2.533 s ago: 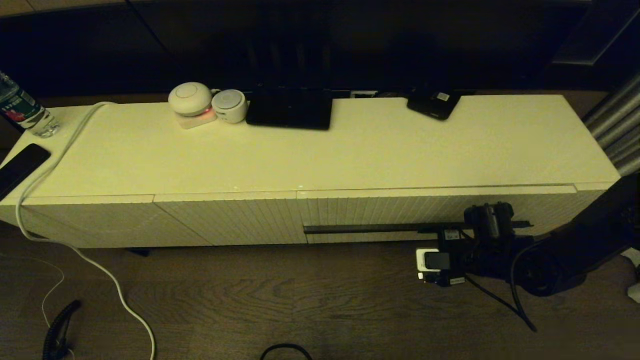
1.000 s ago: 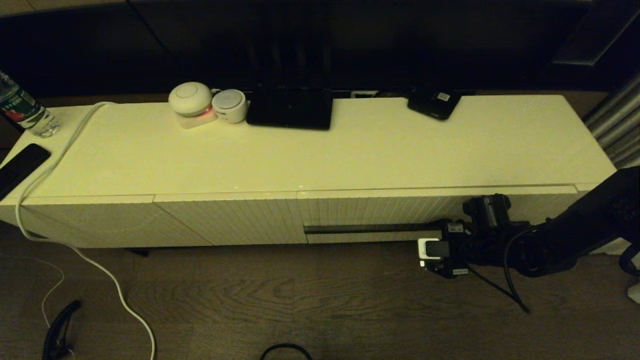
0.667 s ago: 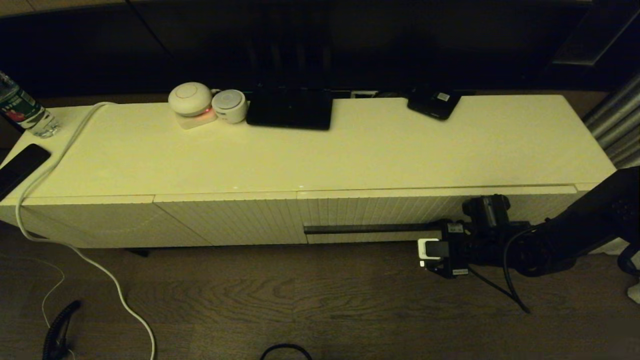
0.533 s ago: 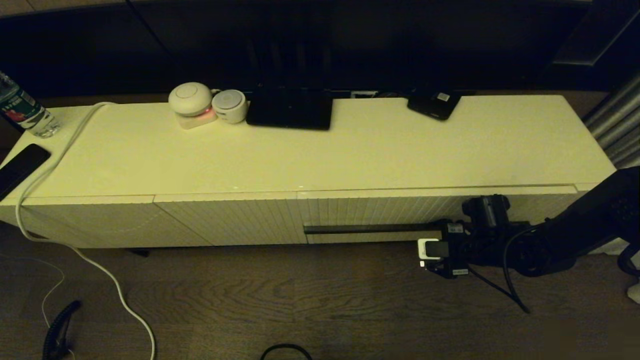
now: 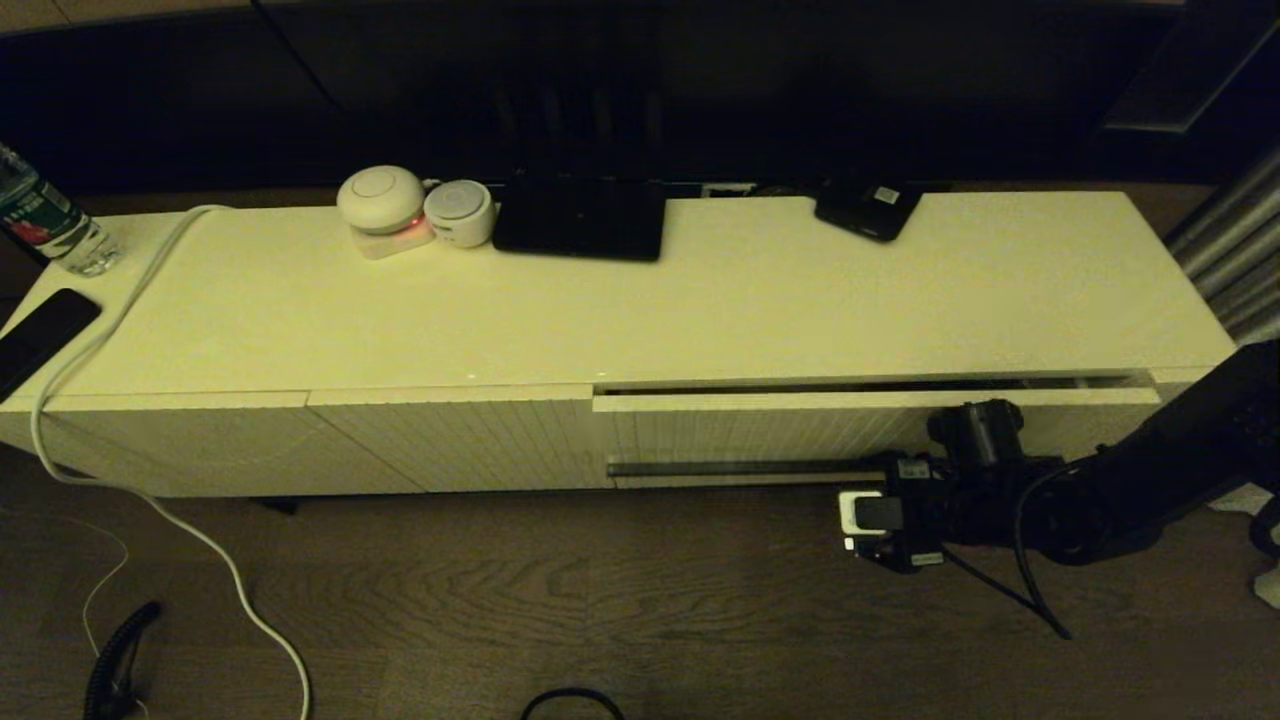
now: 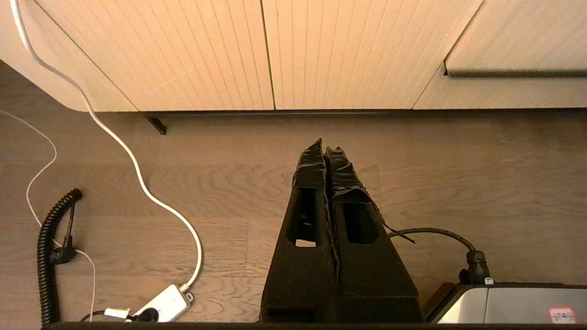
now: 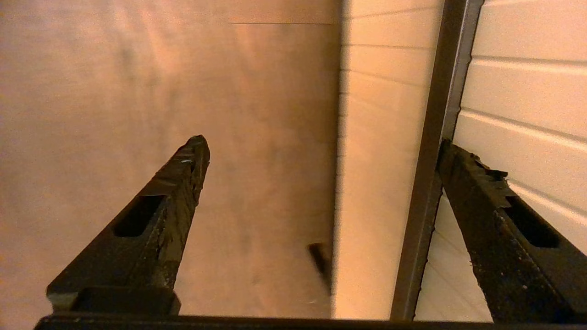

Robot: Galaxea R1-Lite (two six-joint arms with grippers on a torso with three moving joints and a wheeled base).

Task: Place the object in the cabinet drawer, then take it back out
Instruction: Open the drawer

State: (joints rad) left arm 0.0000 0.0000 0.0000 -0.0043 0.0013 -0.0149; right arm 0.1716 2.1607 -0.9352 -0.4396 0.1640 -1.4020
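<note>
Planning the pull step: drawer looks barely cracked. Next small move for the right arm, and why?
Probably keep drawing the right gripper back: its open fingers straddle the handle strip, and the cabinet drawer shows only a thin dark gap, too narrow for anything.

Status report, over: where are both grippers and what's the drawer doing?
Right gripper open, one finger hooked behind handle strip. Cabinet drawer cracked open, dark gap along top. Left gripper shut, parked over floor. Nothing blocking drawer front.

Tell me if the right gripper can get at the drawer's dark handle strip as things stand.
Probably yes. The right gripper is open beside the cabinet drawer, one of its fingers already against the handle strip; nothing blocks it.
</note>
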